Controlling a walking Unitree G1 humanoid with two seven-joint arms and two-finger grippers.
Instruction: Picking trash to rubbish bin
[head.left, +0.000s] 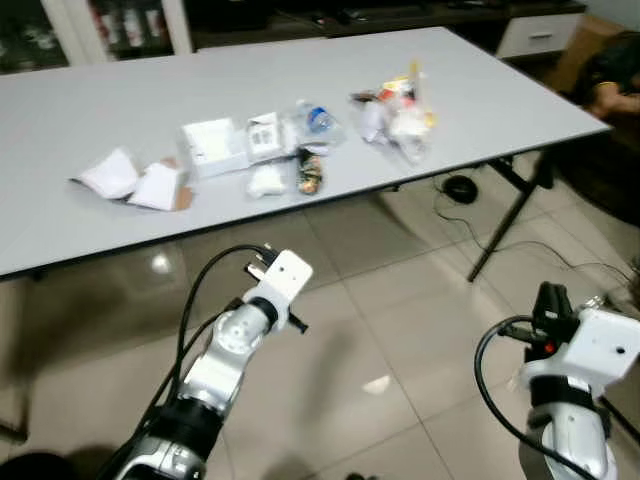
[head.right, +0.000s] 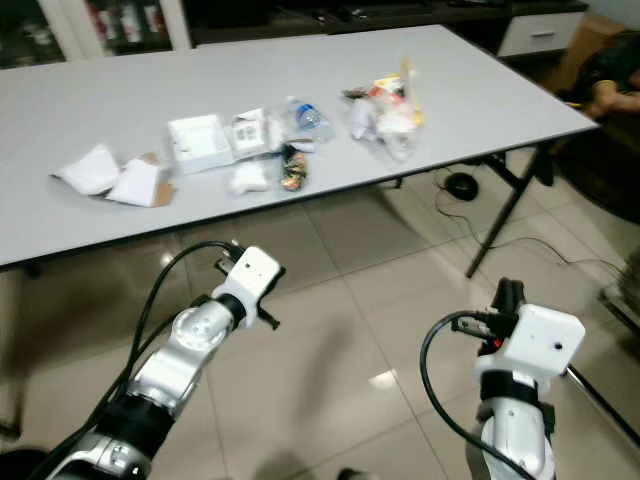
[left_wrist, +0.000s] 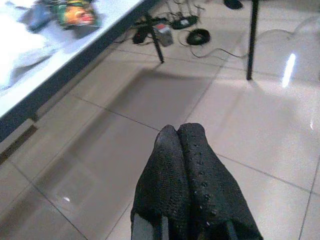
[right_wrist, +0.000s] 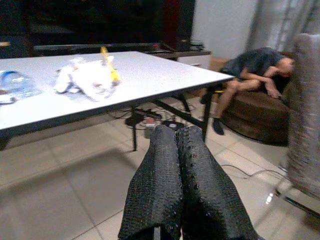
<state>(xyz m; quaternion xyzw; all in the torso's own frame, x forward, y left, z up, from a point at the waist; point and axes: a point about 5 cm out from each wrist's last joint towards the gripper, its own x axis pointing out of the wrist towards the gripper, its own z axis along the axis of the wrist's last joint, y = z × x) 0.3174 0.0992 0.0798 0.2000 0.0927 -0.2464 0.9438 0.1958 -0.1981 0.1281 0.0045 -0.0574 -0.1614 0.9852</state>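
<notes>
Grey table (head.left: 120, 60) bears the trash: crumpled wrappers (head.left: 398, 108) at 1 o'clock, plastic bottle (head.left: 313, 121), white boxes (head.left: 213, 146) and paper (head.left: 130, 181) at 11 o'clock, strewn along the table's length. Approach step, judged: left gripper (left_wrist: 177, 145) and right gripper (right_wrist: 175, 145), fingers pressed together, hold nothing. Next move calls for stepping closer and opening.

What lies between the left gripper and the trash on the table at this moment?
Bare tiled floor and the table's near edge. In the left wrist view, the left gripper, fingers shut, points at open tiles, with the colourful wrapper on the tabletop off to the upper left.
</notes>
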